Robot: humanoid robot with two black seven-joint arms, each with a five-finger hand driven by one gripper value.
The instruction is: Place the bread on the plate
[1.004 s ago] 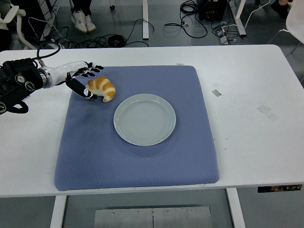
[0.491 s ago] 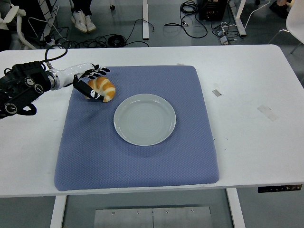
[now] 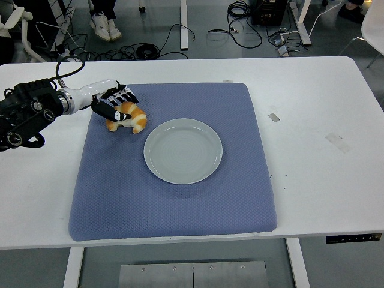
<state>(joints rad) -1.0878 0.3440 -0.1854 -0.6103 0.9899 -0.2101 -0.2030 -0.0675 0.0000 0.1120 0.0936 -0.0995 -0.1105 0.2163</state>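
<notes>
A golden croissant-shaped bread (image 3: 133, 118) lies on the blue mat (image 3: 174, 198), just up and left of the pale round plate (image 3: 183, 150). My left hand (image 3: 116, 105) reaches in from the left edge and covers the bread's upper left part, with its black fingers (image 3: 120, 114) curled over the top of it. The bread rests on the mat, a short gap away from the plate's rim. The plate holds nothing. My right arm does not show.
The mat covers the middle of the white table (image 3: 318, 144). Small tape marks (image 3: 273, 117) sit on the table to the right of the mat. Cables lie on the floor beyond the far edge, where a person's shoes (image 3: 105, 27) show.
My left hand slid right over the bread and its fingers closed down on it. The bread shifted slightly and turned, and its left end now shows below the thumb.
</notes>
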